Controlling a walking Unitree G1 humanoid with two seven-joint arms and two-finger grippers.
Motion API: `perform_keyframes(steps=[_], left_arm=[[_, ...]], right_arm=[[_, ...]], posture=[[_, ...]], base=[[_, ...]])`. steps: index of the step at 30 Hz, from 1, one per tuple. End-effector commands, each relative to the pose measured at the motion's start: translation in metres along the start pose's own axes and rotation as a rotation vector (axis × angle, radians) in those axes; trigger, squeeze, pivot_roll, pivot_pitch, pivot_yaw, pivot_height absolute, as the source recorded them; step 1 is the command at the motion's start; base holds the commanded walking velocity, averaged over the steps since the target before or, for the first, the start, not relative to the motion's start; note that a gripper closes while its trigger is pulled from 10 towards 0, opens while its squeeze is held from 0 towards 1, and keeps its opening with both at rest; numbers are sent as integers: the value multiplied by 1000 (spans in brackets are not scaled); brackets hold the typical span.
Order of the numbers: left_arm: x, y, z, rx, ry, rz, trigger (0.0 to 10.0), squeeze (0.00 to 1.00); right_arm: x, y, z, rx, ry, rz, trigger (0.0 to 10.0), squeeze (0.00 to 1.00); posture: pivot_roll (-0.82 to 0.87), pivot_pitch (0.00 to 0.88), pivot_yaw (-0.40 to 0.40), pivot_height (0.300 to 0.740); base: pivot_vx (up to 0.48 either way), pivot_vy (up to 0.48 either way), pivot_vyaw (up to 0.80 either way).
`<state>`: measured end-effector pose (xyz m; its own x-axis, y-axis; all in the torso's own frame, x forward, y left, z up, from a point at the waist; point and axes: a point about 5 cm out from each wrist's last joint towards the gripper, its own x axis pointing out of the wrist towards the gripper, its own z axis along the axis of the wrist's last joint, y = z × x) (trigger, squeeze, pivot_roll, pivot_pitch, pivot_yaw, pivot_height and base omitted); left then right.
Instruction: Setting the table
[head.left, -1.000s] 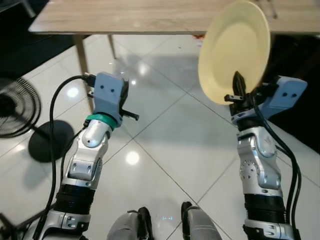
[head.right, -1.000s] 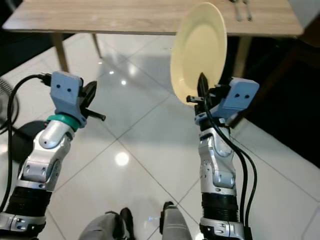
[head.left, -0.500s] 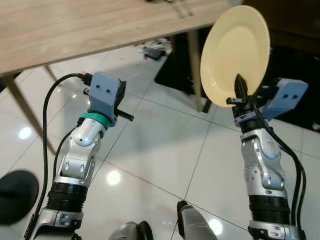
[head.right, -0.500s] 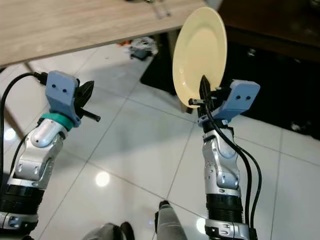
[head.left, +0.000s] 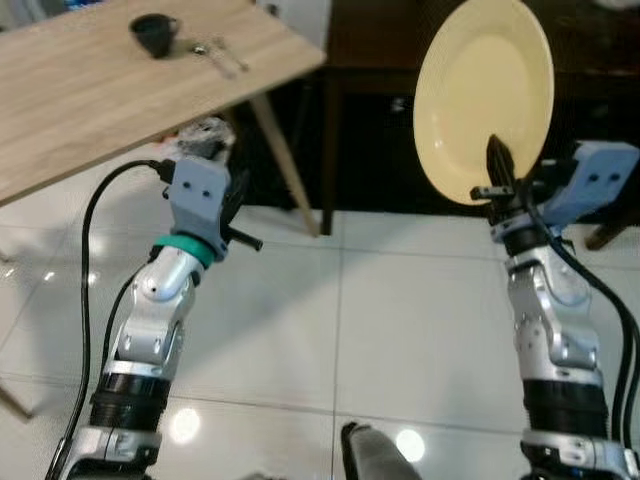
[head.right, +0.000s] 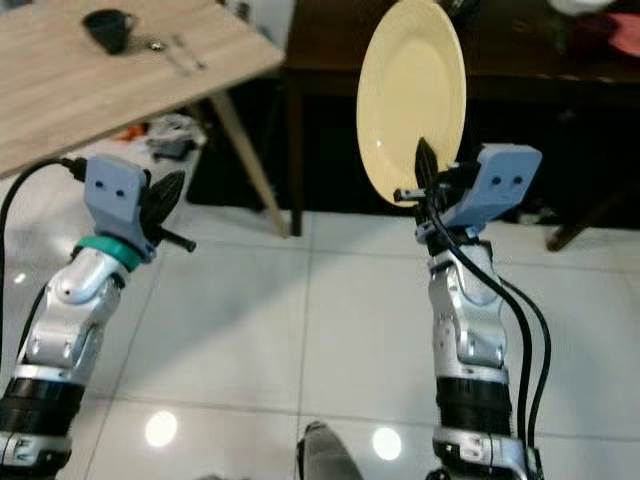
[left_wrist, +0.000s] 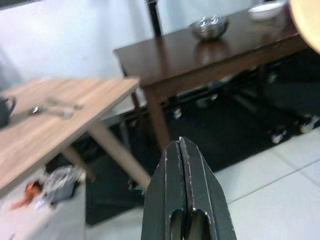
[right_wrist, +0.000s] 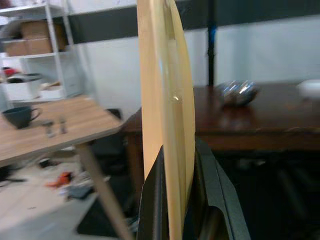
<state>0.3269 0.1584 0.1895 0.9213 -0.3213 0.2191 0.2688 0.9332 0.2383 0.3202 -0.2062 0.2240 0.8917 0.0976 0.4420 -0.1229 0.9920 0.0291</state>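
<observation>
My right gripper (head.left: 498, 172) is shut on the lower rim of a pale yellow plate (head.left: 480, 95), held upright at chest height; edge-on, the plate (right_wrist: 165, 115) sits between the black fingers (right_wrist: 151, 210). My left gripper (left_wrist: 182, 150) is shut and empty, raised at the left (head.left: 232, 195). A light wooden table (head.left: 90, 90) stands at the left, with a dark mug (head.left: 153, 33) and cutlery (head.left: 218, 55) near its corner. A dark brown table (left_wrist: 210, 50) stands ahead behind the plate, bearing a silver bowl (left_wrist: 209, 27) and a white dish (left_wrist: 265, 10).
White glossy floor tiles (head.left: 380, 340) spread below both arms. The wooden table's slanted leg (head.left: 283, 160) reaches the floor between the arms. Small clutter (left_wrist: 55, 182) lies on the floor under that table. A shelf with boxes (right_wrist: 35, 50) stands by the far wall.
The view has swung to the right: the wooden table has shifted left and a dark table now fills the background. Both arms have moved, the plate still upright in the right gripper.
</observation>
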Motion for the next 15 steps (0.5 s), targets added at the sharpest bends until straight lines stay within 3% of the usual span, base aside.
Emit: perform_keyframes(steps=[1,12,15], left_arm=[[-5,5,-10,-13,46,10,10000,0],[-3,-7,-16,-55,68,-23,10000,0],[5,-7,-13,-52,47,26,10000,0]], right_arm=[[-1,5,-4,16,14,26,10000,0],[0,12,-8,7,40,90,10000,0],[-1,9,-7,16,25,46,10000,0]], posture=[[-104,0,76,740],[-114,6,85,740],[-116,10,90,740]], base=[[0,0,-800],[0,0,-800],[0,0,-800]])
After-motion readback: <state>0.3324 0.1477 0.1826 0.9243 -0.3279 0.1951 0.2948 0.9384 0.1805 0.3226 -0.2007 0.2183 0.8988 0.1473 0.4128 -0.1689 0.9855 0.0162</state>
